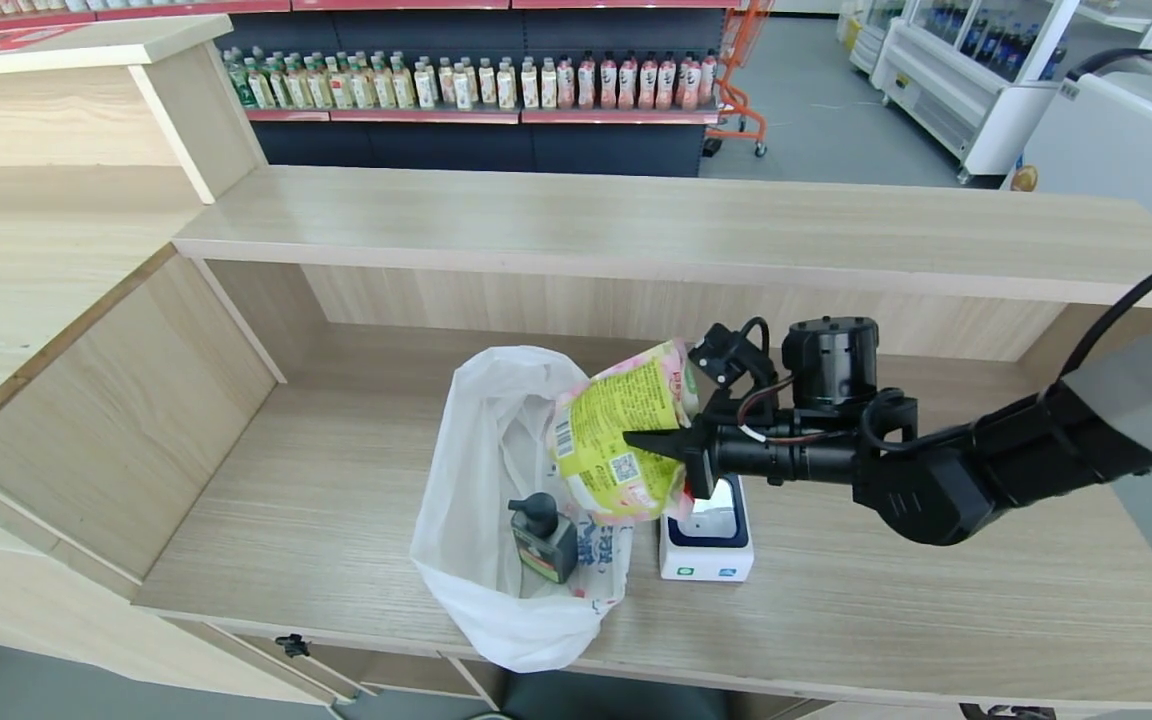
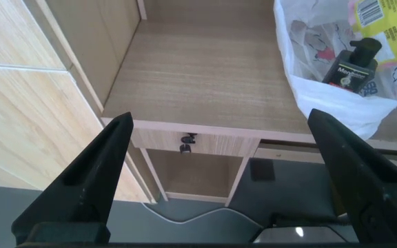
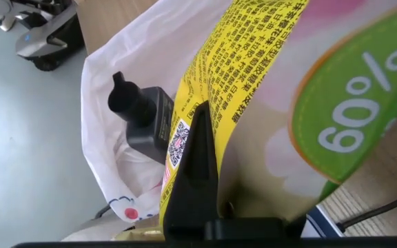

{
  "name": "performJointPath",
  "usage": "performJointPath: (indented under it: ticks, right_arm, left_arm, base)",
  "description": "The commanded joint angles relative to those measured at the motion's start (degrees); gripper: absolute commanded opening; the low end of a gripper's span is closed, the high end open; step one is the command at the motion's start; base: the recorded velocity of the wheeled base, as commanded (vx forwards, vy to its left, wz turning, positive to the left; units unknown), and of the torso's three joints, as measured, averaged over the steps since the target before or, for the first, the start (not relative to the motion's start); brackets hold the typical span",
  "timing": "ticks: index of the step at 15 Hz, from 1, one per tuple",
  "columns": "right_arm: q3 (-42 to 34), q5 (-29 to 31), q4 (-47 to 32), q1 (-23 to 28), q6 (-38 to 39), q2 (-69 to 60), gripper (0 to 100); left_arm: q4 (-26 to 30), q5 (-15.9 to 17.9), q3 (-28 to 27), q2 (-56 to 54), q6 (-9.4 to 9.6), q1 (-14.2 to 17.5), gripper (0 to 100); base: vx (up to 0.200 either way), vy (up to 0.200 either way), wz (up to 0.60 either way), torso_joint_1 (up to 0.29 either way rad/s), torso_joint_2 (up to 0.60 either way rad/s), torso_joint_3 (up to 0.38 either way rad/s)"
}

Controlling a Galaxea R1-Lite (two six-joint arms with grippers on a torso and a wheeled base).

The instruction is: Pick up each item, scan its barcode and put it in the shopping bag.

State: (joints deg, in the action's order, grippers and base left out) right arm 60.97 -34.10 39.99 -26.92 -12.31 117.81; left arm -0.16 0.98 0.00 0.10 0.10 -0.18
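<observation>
Left wrist view had the left gripper (image 2: 220, 120) spread wide and empty, off the counter's (image 1: 336, 500) front edge. On the counter slumped the shopping bag (image 1: 481, 440) with a pump bottle (image 1: 543, 540) inside and the scanner (image 1: 706, 550) just beside it. Above both, the right gripper (image 1: 671, 445) was clamped on a yellow packet (image 1: 621, 435) (probably light, crinkly, slippery film, best pinched across its flat faces). The bottle and the limp bag mouth looked likely to snag it. Beyond stood drink shelves (image 1: 476, 85).

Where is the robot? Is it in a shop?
Most likely a small supermarket, at the checkout. Shelves of bottled drinks and a chest freezer stand behind the wooden counter, and a barcode scanner sits beside a shopping bag.
</observation>
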Motion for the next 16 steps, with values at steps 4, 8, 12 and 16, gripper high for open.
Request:
performJointPath:
  ticks: [4,8,12,16]
  right_arm:
    - [0.65,0.00,1.85,0.20,-0.61,4.27,0]
    - [0.82,0.61,1.68,-0.86,-1.05,4.71,0]
    - [1.70,0.61,1.76,-0.86,-2.19,6.12,0]
    - [4.78,0.35,1.24,-0.94,-2.54,8.14,0]
  left_arm:
    - [-0.02,-0.01,0.00,-0.01,-0.01,0.01,100]
    - [-0.02,-0.01,0.00,-0.01,-0.01,0.01,100]
    - [-0.02,-0.01,0.00,-0.01,-0.01,0.01,100]
    - [-0.02,-0.01,0.00,-0.01,-0.01,0.01,100]
  base:
    - [0.000,0.000,0.00,0.000,0.00,0.000]
    - [0.000,0.000,0.00,0.000,0.00,0.000]
    - [0.000,0.000,0.00,0.000,0.00,0.000]
    - [0.000,0.000,0.00,0.000,0.00,0.000]
